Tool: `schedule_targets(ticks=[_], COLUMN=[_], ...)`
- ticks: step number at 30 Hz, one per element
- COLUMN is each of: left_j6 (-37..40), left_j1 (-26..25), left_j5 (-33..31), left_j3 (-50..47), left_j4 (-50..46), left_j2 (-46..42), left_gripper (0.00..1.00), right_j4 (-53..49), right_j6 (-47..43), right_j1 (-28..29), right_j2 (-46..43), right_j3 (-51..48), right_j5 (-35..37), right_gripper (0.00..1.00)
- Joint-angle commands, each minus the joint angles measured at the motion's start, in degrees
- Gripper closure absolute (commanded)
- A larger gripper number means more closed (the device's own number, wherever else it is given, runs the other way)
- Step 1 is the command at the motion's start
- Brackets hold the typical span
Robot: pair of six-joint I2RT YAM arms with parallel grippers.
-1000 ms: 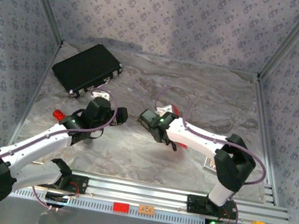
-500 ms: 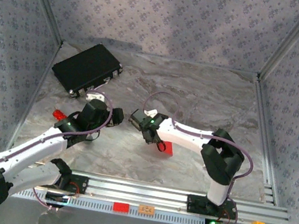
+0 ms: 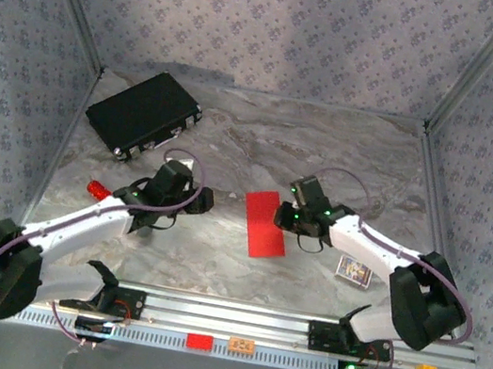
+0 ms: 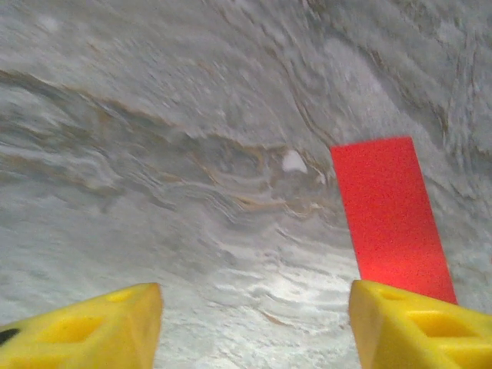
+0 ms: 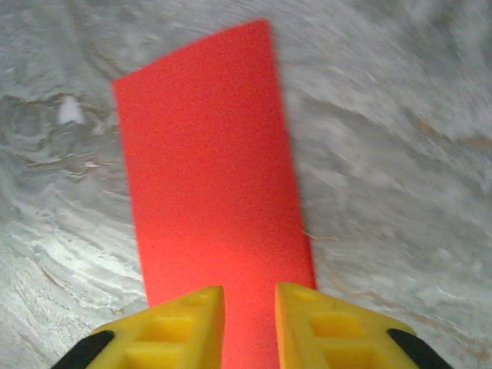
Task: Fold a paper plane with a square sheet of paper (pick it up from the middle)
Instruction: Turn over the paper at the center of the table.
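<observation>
The square sheet of paper (image 3: 265,223) lies flat on the marble table as a narrow bright-red rectangle, folded over. In the right wrist view the red paper (image 5: 211,184) stretches away from my right gripper (image 5: 250,323), whose yellow fingers stand slightly apart over its near end, nothing pinched between them. From above, the right gripper (image 3: 284,218) is at the paper's right edge. My left gripper (image 3: 208,199) is to the paper's left, apart from it. Its wrist view shows the left gripper (image 4: 254,330) wide open over bare table, the paper (image 4: 388,215) ahead to the right.
A black case (image 3: 144,114) lies at the back left. A small red-and-grey round object (image 3: 98,189) sits beside the left arm. A small patterned card (image 3: 353,271) lies near the right arm. Small blocks (image 3: 199,341) rest on the front rail (image 3: 278,329).
The right arm has turned and lowered its gripper and its jaws have parted off the paper. The paper now lies flat in full view. The left gripper has moved slightly toward it.
</observation>
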Motion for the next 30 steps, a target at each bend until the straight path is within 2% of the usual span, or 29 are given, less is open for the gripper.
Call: schedule_targets(ticks=[1, 10, 16, 22, 30], left_j6=[0.0, 3.7, 5.3, 5.1, 4.4], left_j1=[0.2, 0.4, 0.5, 0.4, 0.4], left_j5=[7.9, 11.4, 14.1, 15.9, 16.2], left_j3=[3.3, 5.8, 4.9, 4.0, 4.4], left_j4=[3.8, 1.0, 0.8, 2.1, 2.7], left_j2=[3.3, 6.9, 5.4, 5.7, 5.9], left_gripper=[0.44, 0.44, 0.42, 0.42, 0.41], right_j4=[6.6, 8.1, 7.9, 5.4, 6.9], right_j6=[2.9, 6.3, 9.5, 9.5, 8.5], right_j1=[-1.7, -2.8, -2.7, -2.6, -3.7], right_j2=[-0.9, 4.1, 4.1, 3.1, 1.3], right_j3=[-3.3, -2.8, -3.0, -1.7, -3.3], right_j5=[-8.9, -12.6, -11.8, -10.9, -12.2], right_gripper=[0.78, 0.87, 0.88, 0.88, 0.88])
